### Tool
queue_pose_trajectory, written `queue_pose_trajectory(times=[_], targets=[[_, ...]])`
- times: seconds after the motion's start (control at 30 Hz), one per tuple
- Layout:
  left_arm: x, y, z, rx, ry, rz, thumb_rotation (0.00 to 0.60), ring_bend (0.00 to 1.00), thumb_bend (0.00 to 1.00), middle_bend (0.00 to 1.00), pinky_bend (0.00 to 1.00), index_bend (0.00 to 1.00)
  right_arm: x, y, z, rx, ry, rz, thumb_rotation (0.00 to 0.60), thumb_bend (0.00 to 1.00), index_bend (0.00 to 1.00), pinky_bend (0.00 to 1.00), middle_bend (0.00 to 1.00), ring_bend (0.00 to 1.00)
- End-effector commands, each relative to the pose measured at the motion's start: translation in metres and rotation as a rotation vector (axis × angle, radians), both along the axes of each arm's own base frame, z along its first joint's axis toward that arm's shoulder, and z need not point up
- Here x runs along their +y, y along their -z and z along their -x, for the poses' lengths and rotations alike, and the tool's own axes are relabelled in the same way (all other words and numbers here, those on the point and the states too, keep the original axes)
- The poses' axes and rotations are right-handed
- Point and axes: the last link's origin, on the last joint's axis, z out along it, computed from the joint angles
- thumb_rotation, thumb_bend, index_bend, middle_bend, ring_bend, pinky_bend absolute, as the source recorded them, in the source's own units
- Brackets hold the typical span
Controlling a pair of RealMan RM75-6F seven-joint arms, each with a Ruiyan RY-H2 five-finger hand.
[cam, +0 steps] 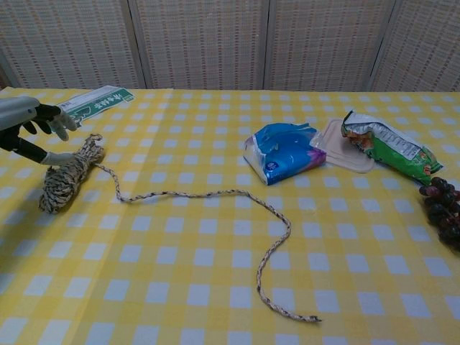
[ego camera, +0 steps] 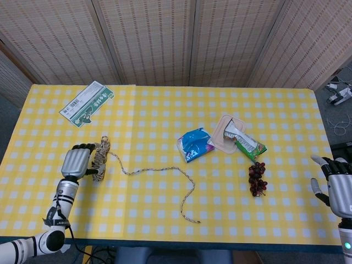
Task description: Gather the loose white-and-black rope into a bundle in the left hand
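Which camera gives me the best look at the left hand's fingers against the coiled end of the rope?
The chest view: it shows the left hand from the side, fingers spread over the rope coil. The head view shows only the back of the hand beside the coil, so contact cannot be judged.

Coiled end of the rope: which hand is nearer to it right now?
Left. The left hand is right beside the rope's coiled end, its fingers open over it. The right hand sits at the table's far right edge, past the grapes.
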Motion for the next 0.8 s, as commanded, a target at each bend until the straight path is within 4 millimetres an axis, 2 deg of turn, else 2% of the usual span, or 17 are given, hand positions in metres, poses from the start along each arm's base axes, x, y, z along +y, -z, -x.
queue_pose_trajectory(times=[0.03, 0.23, 0.4, 0.63, 0.8], targets=[[-0.003, 0.012, -0.001, 0.029, -0.002, -0.020, 0.403, 0.23, 0.26, 0.29, 0.20, 0.25, 0.001, 0.000, 0.001, -0.006, 0.008, -0.002, 0.600, 0.35, 0.25, 0.30, 0.30, 0.29], [-0.008, 0.029, 0.004, 0.083, -0.013, -0.025, 0.406, 0.23, 0.25, 0.29, 0.20, 0.21, 0.004, -0.001, 0.003, -0.016, 0.029, -0.006, 0.600, 0.35, 0.25, 0.30, 0.30, 0.29], [-0.006, 0.039, 0.011, 0.083, -0.034, -0.022, 0.515, 0.23, 0.25, 0.29, 0.20, 0.20, 0.005, -0.001, 0.004, -0.023, 0.041, -0.007, 0.600, 0.35, 0.25, 0.30, 0.30, 0.29], [0.000, 0.045, 0.021, 0.106, -0.046, -0.050, 0.539, 0.23, 0.25, 0.29, 0.20, 0.18, 0.006, -0.001, 0.005, -0.027, 0.048, -0.010, 0.600, 0.35, 0.25, 0.30, 0.30, 0.29], [0.011, 0.045, 0.025, 0.141, -0.034, -0.101, 0.585, 0.23, 0.25, 0.29, 0.20, 0.19, 0.007, -0.001, 0.005, -0.029, 0.055, -0.013, 0.600, 0.35, 0.25, 0.30, 0.30, 0.29]])
